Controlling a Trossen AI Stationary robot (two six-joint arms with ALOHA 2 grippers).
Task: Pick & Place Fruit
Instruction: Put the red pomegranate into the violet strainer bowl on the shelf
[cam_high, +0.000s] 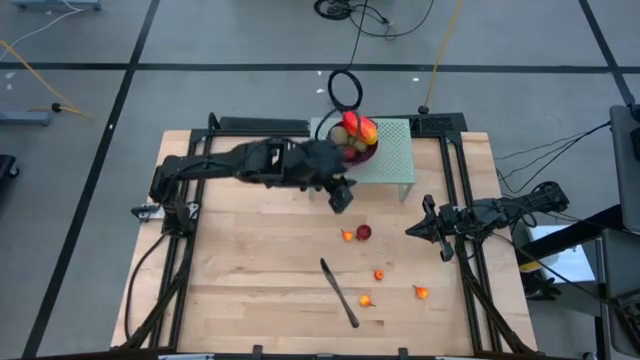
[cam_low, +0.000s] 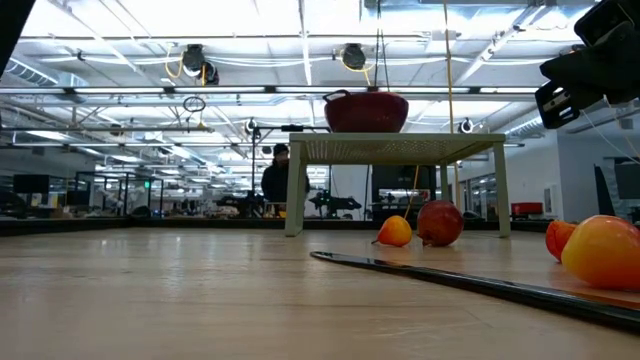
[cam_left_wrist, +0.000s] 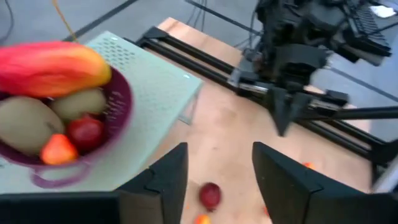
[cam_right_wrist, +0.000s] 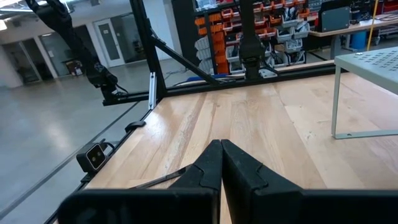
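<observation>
Hovering with fingers spread and empty, the left tool (cam_high: 341, 194) hangs just off the purple bowl (cam_high: 366, 153), which holds the mango (cam_high: 360, 128) and kiwis. Next comes reaching for the dark red fruit (cam_high: 364, 232) loose on the worktop (cam_high: 250, 270). The right tool (cam_high: 425, 228) waits pressed together.

Your overhead view is evenly lit and the worktop (cam_high: 260, 270) carries only soft, short shadows. Your low view looks into bright ceiling light strips (cam_low: 300, 45) that glare white, leaving the purple bowl (cam_low: 366, 110) in silhouette. There the nearest orange-red fruit (cam_low: 603, 252) and the knife (cam_low: 480, 283) are out of focus. Your left wrist view is motion-blurred, and the mango (cam_left_wrist: 53, 67) is smeared. Your right wrist view is sharp and daylight-bright.
</observation>
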